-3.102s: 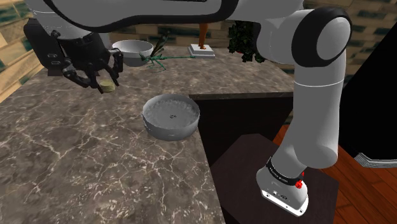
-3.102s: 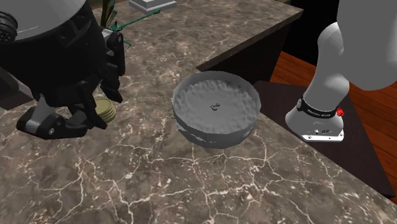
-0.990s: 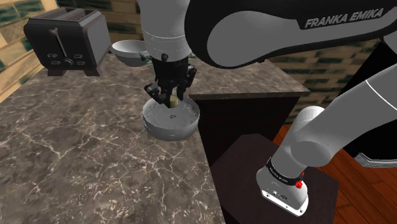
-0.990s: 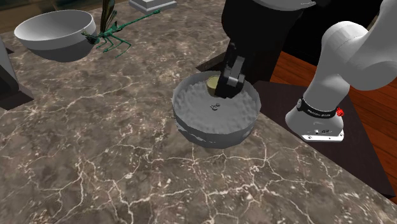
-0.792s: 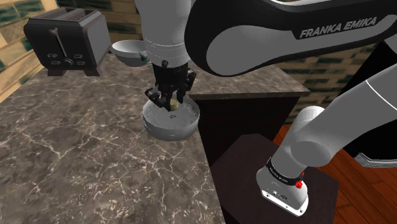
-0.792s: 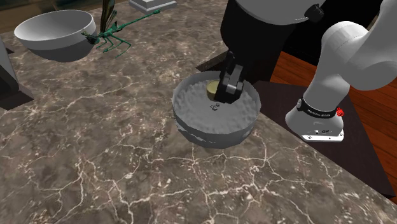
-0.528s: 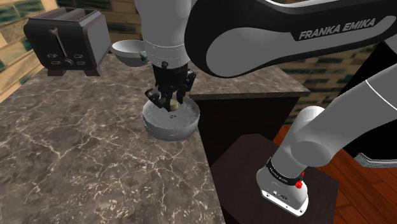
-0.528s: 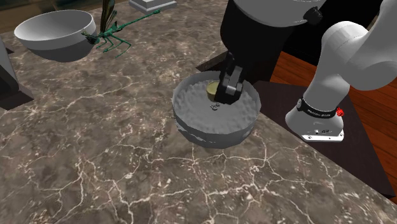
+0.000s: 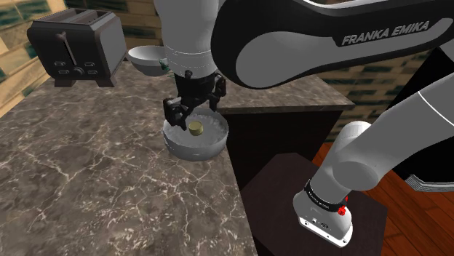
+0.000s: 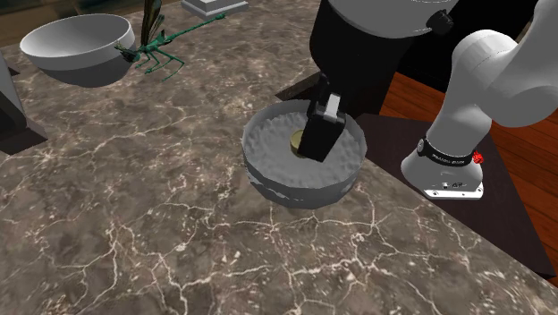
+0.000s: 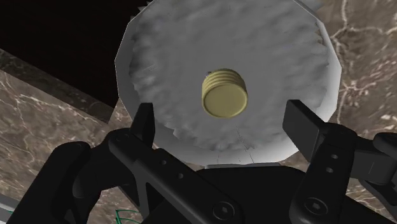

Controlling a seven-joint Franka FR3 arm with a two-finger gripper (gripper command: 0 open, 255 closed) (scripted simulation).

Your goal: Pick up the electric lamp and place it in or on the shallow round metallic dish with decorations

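Small yellowish ribbed cylinder, the electric lamp (image 11: 224, 93), lies inside the shallow round grey dish w/ bumpy inner surface (image 9: 190, 150), about mid-dish, flat end facing up toward the wrist cam. The dish sits on the brown marbled desk (image 9: 87, 167), close to the desk edge on the stand's side.

All-black gripper (image 11: 222, 118) hangs just above the dish. Fingers wide apart, holding nothing; the lamp is between them in line of sight, but neither touches it.

Handling (est.):
- Lamp looks small, light and rigid.
- Ribbed side wall should give the pads purchase; the smooth flat cap less so.
- Best hold is across the ribbed sides, low on the body.
- Bumpy dish floor means it may rest slightly tilted and rock if nudged.
- Fragility: can't tell.
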